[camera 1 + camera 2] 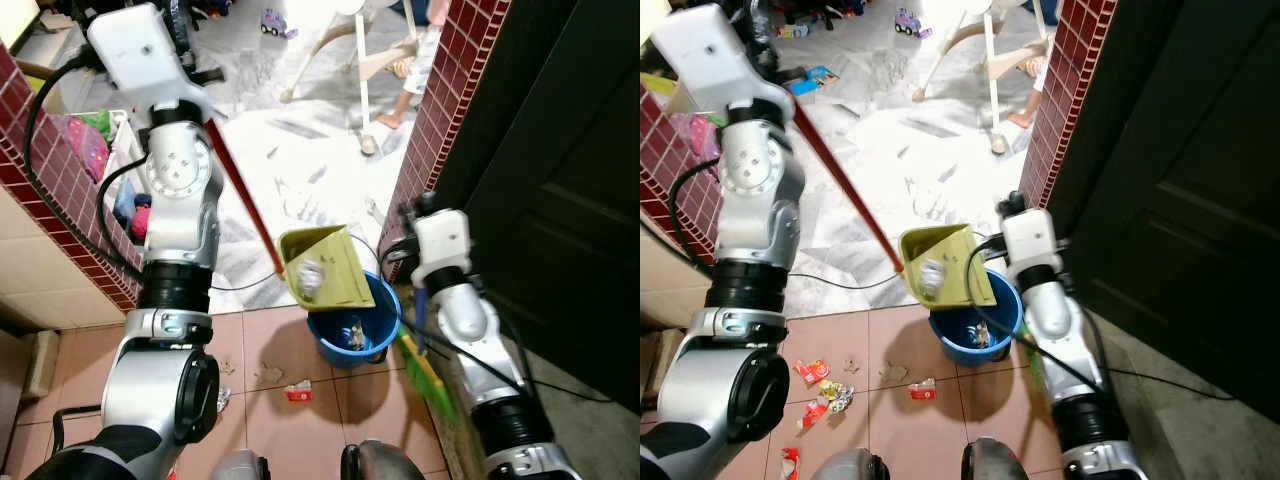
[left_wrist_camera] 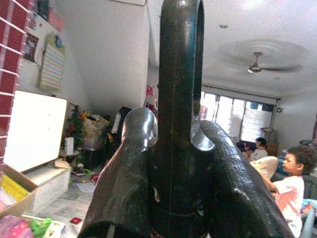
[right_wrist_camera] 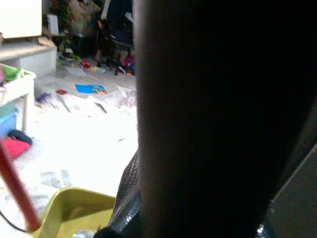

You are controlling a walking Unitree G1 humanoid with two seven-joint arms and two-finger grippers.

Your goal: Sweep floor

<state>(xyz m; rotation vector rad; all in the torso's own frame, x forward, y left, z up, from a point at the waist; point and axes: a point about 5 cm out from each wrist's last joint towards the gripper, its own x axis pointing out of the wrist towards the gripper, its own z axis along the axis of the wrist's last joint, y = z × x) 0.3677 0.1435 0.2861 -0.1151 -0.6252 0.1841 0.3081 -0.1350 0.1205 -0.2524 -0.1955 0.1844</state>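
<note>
A yellow dustpan (image 1: 322, 268) on a long red handle (image 1: 245, 195) hangs tilted over a blue bucket (image 1: 385, 310), with crumpled litter (image 1: 310, 280) lying in the pan. My left arm is raised high, and my left gripper (image 2: 176, 148) is shut around the handle's dark top end. Low at the right, my right gripper (image 1: 418, 208) is shut on a broom with a blue handle (image 1: 421, 318), held beside the brick pillar. The broom's green bristles (image 1: 428, 378) hang near the floor. More wrappers (image 1: 812, 372) lie on the pink tiles.
A red brick pillar (image 1: 440, 110) and a dark door (image 1: 560, 180) close off the right. A brick wall (image 1: 50, 170) stands at the left. A black cable (image 1: 240, 285) crosses the threshold. Beyond it are white chair legs (image 1: 350, 50) and a person's foot (image 1: 390, 120).
</note>
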